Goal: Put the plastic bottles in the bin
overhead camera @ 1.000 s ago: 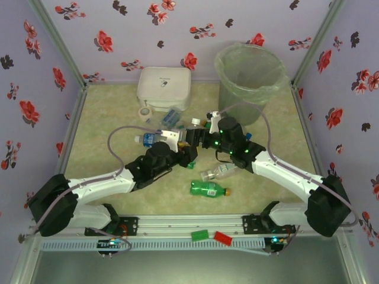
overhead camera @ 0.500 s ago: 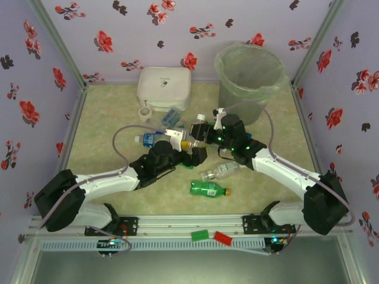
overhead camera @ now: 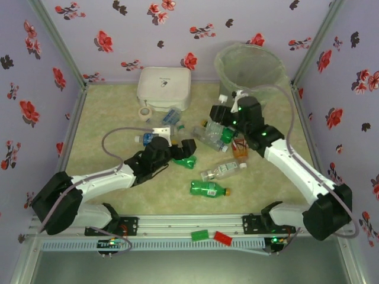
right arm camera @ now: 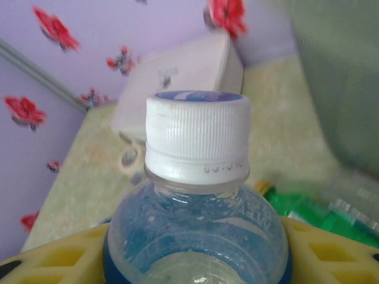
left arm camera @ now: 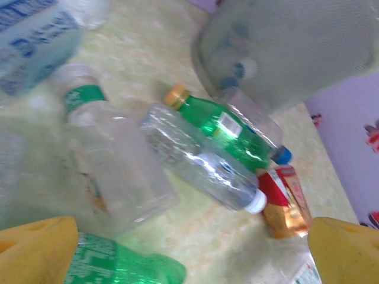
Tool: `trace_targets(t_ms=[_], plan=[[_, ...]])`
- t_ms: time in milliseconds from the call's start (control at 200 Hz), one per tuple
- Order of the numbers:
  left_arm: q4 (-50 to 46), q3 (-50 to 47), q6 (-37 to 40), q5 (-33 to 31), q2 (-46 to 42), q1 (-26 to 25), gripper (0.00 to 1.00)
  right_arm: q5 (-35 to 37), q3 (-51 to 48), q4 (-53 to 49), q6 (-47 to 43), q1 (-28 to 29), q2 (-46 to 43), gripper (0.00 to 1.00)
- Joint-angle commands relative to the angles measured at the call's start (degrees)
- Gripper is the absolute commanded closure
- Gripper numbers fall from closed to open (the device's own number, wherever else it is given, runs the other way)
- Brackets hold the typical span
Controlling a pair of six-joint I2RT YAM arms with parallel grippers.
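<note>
I hold the light, crushable clear bottle (right arm camera: pixel 196 142) by its stiffer shoulder in my right gripper (right arm camera: pixel 195 260) (near the bin (overhead camera: pixel 278 77)); my left gripper (left arm camera: pixel 189 254) gapes wide, empty.

Lilac walls (overhead camera: pixel 89 23) printed with red and black flowers close three sides. Grey posts (overhead camera: pixel 59 44) mark the back corners. The floor (overhead camera: pixel 106 118) is mottled pale green, evenly lit; a metal rail (overhead camera: pixel 177 222) edges the front.
</note>
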Motion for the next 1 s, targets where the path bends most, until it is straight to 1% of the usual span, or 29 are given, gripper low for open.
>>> trace_targets(t_ms=[0, 120, 245, 355, 480, 610, 715, 805, 890, 920, 995], plan=[[-3.19, -1.6, -2.85, -1.82, -2.87, 1.09, 0.0, 4.22, 6.84, -2.43, -6.66, -2.08, -1.06, 0.47], [-3.16, -3.29, -2.99, -2.04, -4.86, 1.35, 0.0, 7.15, 14.38, -1.71, -10.36, -4.83, 1.31, 0.48], [-2.95, -4.79, -4.06, -2.33, -5.94, 1.56, 0.0, 7.49, 23.59, -0.96, -10.56, -9.93, 7.43, 0.48], [-4.28, -5.52, -4.23, -2.33, -8.35, 1.6, 0.0, 9.89, 29.21, 0.17, -10.25, -13.64, 13.8, 0.48], [-8.21, -7.47, -4.5, -3.04, -14.44, 1.63, 0.0, 11.02, 32.67, 1.36, -9.17, -16.7, 20.51, 0.48], [-15.7, -9.75, -3.95, -6.27, -22.59, 1.97, 0.0, 10.84, 34.02, 2.16, -9.02, -17.43, 26.11, 0.48], [-19.86, -11.58, -3.11, -8.88, -28.49, 2.71, 0.0, 8.87, 36.48, -0.74, -8.15, -17.41, 30.97, 0.46], [-18.82, -13.92, -3.19, -9.25, -31.52, 3.72, 0.0, 8.11, 37.56, -2.19, -7.23, -17.41, 34.14, 0.43], [-17.98, -14.8, -3.61, -9.1, -32.17, 3.91, 0.0, 8.1, 39.16, -3.87, -6.4, -17.4, 36.66, 0.39], [-18.4, -14.64, -3.55, -9.13, -32.05, 3.96, 0.0, 7.98, 40.13, -4.66, -6.14, -17.4, 37.67, 0.35], [-20.44, -14.12, -2.91, -9.25, -31.74, 4.42, 0.0, 7.83, 42.97, -7.2, -5.57, -17.41, 39.8, 0.23]])
